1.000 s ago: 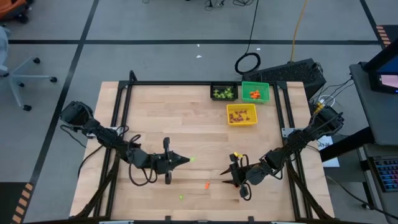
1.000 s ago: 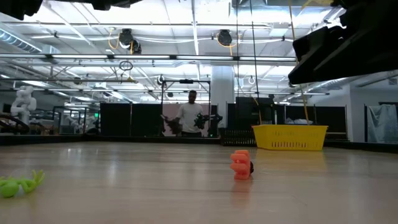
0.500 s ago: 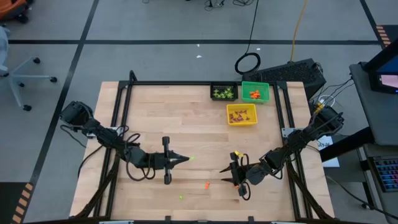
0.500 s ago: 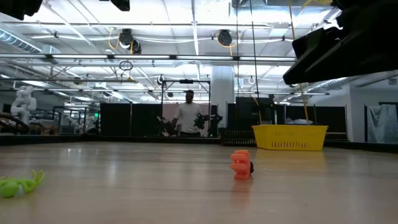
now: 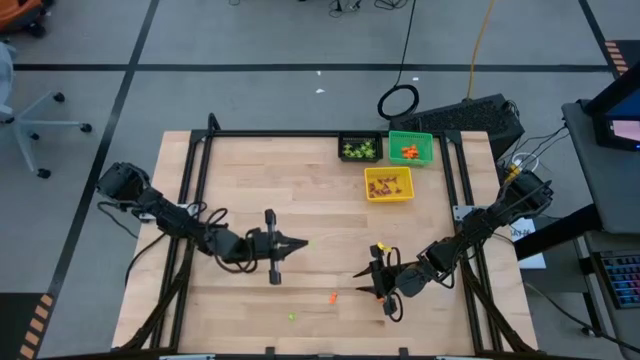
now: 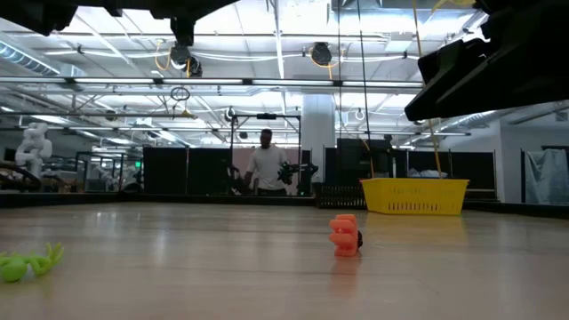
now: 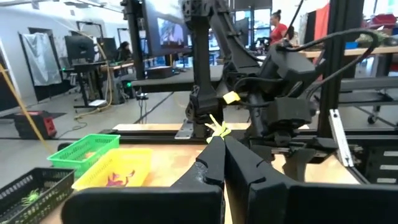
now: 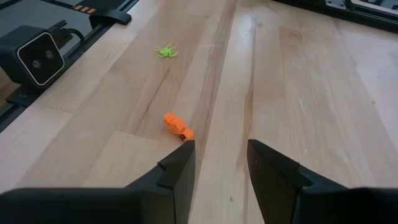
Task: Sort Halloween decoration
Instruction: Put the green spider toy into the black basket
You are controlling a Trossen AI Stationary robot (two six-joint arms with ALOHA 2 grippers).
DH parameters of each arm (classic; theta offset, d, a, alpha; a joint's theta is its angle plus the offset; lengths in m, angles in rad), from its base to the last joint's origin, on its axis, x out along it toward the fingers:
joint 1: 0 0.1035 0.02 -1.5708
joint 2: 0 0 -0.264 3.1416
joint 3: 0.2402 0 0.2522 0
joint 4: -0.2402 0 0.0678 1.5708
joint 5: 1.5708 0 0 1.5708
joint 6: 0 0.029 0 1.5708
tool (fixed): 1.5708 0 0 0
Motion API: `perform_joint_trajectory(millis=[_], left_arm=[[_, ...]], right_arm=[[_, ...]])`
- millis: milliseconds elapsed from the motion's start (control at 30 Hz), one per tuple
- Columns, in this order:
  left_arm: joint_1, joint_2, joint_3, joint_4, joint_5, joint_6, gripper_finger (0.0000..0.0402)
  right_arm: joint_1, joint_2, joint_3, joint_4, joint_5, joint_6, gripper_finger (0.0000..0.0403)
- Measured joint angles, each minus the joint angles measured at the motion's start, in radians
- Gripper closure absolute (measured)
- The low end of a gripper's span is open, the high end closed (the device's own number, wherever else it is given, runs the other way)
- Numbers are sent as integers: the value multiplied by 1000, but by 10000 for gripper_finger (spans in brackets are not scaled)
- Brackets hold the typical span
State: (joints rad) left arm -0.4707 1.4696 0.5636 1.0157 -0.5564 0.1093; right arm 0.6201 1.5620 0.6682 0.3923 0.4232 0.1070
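Left gripper (image 5: 302,243), fingers clamped on a pale-green spider trinket (image 7: 217,128), hangs mid-worktop (image 5: 300,190). Right gripper (image 5: 362,276), fingers apart, sits at 5 o'clock of it. An orange lumpy trinket (image 8: 178,127) lies just ahead; another green spider (image 8: 165,51) lies beyond.

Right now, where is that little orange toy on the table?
The orange toy lies near the table's front edge in the high view, just left of the right gripper.

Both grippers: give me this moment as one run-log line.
left gripper: shut on light-green trinket, above the table | right gripper: open, low beside orange trinket | green spider: loose on table
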Motion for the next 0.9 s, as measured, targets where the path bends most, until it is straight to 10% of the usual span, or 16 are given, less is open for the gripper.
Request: perform_joint_trajectory(millis=[433,900], left_arm=[[25,0,1,-2,-1,1,402],[378,0,256,-386,144,-52,402]], right_arm=[[0,0,0,0,0,1,271],[6,0,0,-46,-5,11,271]])
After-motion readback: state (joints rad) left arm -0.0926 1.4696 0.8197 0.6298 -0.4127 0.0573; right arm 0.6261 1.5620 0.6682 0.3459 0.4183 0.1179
